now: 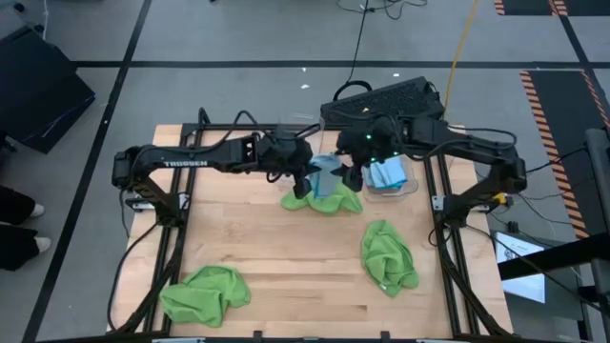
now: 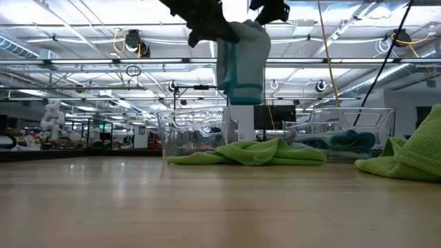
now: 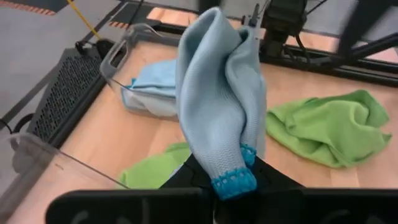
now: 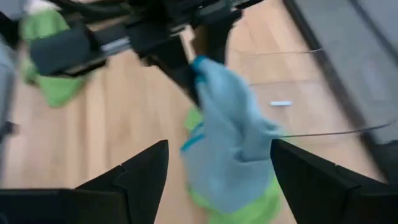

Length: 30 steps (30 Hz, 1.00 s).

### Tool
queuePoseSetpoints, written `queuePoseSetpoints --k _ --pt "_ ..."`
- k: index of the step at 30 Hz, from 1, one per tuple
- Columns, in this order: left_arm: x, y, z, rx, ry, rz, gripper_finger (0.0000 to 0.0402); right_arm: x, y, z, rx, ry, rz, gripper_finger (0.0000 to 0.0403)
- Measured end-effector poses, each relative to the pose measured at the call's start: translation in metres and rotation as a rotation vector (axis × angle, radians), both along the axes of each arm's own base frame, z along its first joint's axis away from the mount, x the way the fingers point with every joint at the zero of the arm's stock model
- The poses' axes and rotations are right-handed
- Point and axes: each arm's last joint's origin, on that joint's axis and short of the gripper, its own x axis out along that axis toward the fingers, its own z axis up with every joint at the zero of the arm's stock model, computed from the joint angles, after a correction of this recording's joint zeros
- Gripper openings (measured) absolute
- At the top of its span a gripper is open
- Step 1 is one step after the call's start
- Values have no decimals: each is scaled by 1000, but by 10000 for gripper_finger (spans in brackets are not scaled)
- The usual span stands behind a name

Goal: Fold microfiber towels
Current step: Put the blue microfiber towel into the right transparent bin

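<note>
One light blue towel, soft and finely ribbed with a teal stitched hem, hangs bunched above the table's far middle, pinched in the clenched left gripper. The right gripper faces it, fingers spread apart. Crumpled lime green towels lie below.

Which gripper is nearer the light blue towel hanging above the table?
Left. The left gripper is shut on the light blue towel, holding it up by one edge. The right gripper is open just beside it, with the towel hanging in front of its fingers.
</note>
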Motion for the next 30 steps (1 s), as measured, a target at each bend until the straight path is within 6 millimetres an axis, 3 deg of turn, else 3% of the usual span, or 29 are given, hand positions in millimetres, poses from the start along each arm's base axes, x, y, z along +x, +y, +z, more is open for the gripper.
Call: queuePoseSetpoints --k 11,20,25,30 --pt "0 -21 -4 14 54 -13 21 9 2 8 -84 -10 136 283" --pt "1 -25 -3 64 54 -54 21 33 -5 -21 21 50 239 326" --pt "1 -25 -3 69 47 -57 21 43 -6 -34 27 94 243 276" --pt "2 -27 -2 74 41 -60 21 44 -6 -35 26 96 248 165"
